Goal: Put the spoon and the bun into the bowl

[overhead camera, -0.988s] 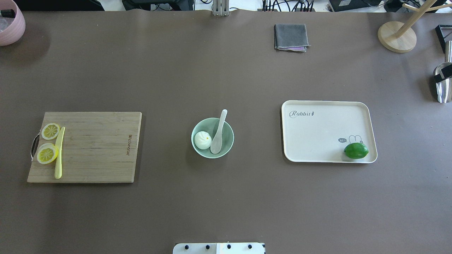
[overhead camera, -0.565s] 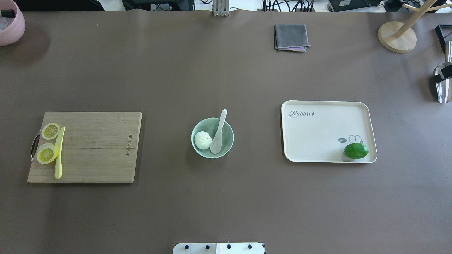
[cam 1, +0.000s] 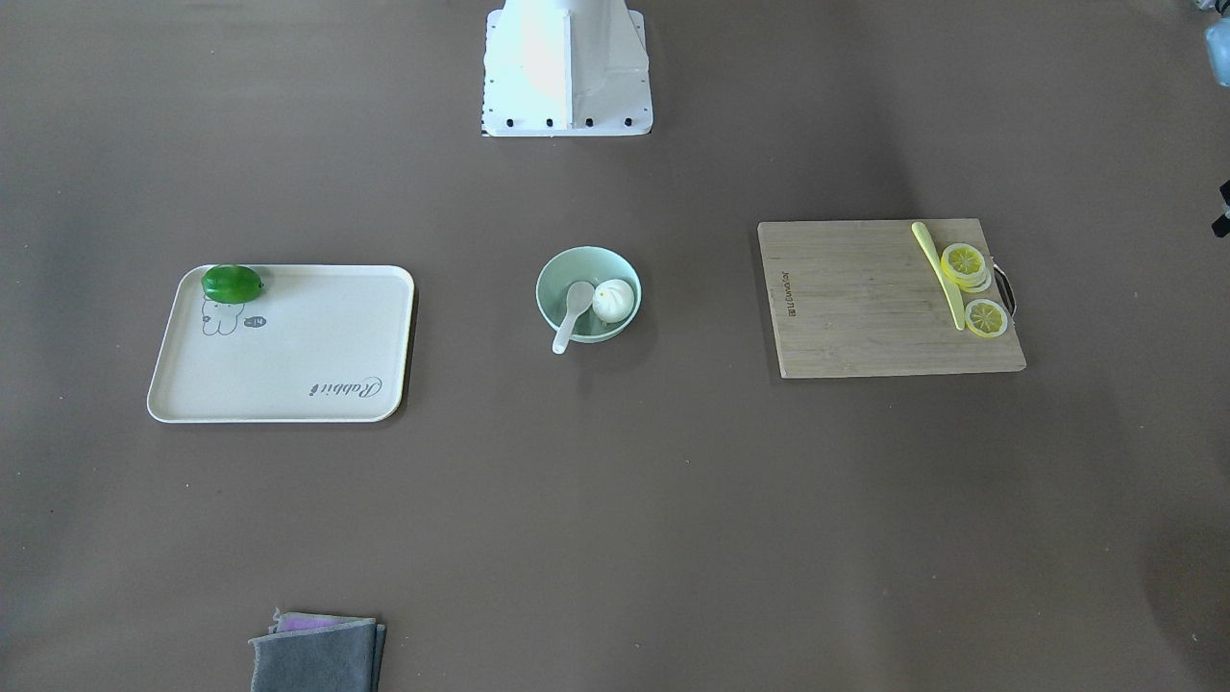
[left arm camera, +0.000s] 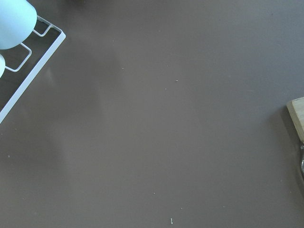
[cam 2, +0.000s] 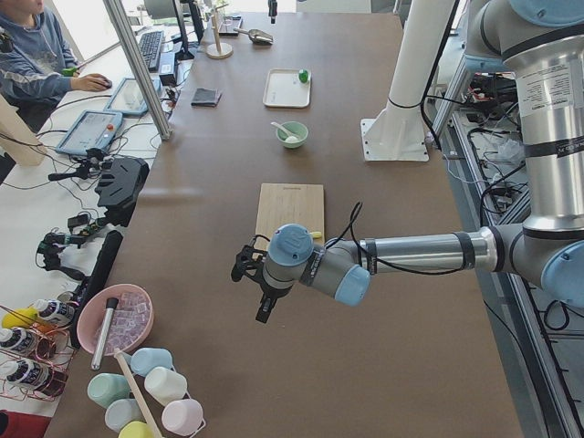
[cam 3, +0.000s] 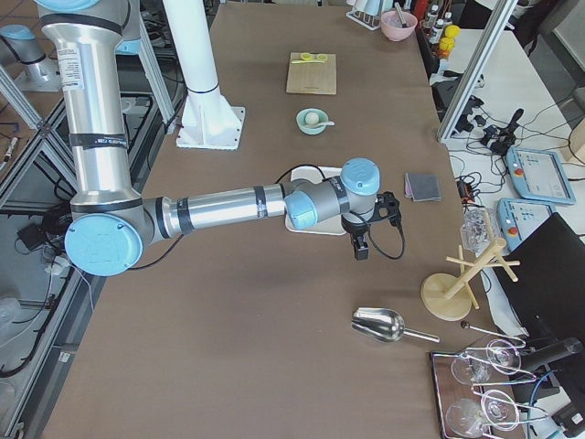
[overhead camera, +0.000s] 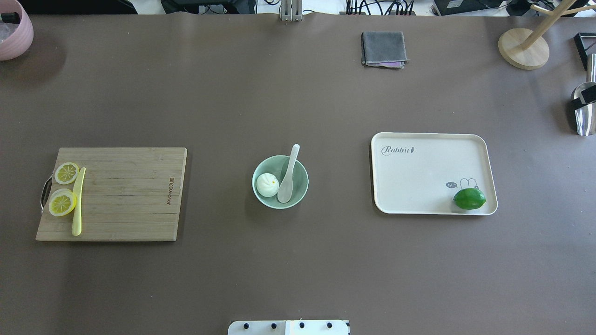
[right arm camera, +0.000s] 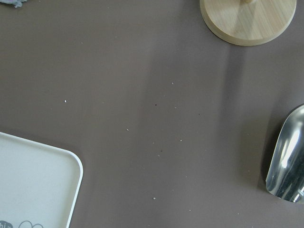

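The mint-green bowl (overhead camera: 300, 173) stands at the table's middle. The white bun (overhead camera: 267, 184) lies in its left half. The white spoon (overhead camera: 287, 179) rests with its scoop in the bowl and its handle over the far rim. The front view shows the bowl (cam 1: 577, 261), the bun (cam 1: 613, 300) and the spoon (cam 1: 574, 306) the same way. The left gripper (cam 2: 258, 294) shows only in the exterior left view, over bare table beyond the cutting board; it is open. The right gripper (cam 3: 361, 245) shows only in the exterior right view, past the tray; it is open.
A wooden cutting board (overhead camera: 125, 195) with lemon slices (overhead camera: 63, 202) and a yellow-green knife (overhead camera: 77, 204) lies left. A cream tray (overhead camera: 419, 177) with a lime (overhead camera: 469, 198) lies right. A grey cloth (overhead camera: 383, 48), wooden stand (overhead camera: 523, 48), metal scoop (overhead camera: 583, 109) and pink bowl (overhead camera: 11, 32) sit at the edges.
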`<state>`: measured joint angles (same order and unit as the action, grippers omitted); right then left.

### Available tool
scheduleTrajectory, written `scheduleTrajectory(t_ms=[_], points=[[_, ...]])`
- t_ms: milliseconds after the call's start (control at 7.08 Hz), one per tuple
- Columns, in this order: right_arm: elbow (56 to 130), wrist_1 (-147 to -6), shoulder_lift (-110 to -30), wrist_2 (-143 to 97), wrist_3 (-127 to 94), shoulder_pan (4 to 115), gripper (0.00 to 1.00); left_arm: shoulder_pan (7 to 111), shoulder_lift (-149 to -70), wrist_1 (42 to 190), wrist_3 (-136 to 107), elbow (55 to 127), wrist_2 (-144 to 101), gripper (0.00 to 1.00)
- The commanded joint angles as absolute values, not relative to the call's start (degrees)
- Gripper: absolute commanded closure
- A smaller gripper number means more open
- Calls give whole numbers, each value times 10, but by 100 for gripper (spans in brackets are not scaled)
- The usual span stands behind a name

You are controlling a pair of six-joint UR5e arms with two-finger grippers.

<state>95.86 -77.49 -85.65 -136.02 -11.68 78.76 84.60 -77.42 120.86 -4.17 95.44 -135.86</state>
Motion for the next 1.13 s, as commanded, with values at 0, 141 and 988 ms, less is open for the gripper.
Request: scheduleTrajectory(t_ms=[0, 141, 988], points=[[957, -774, -855, -1362, -116, 788, 0, 846, -773, 1208, -42, 953, -1390, 2], [955, -774, -854, -1361, -115, 788, 0, 846, -775, 1205, -42, 953, -1389, 2], [950, -772, -913, -1361, -104, 812, 0, 859, -784, 1199, -43, 953, -1389, 2]])
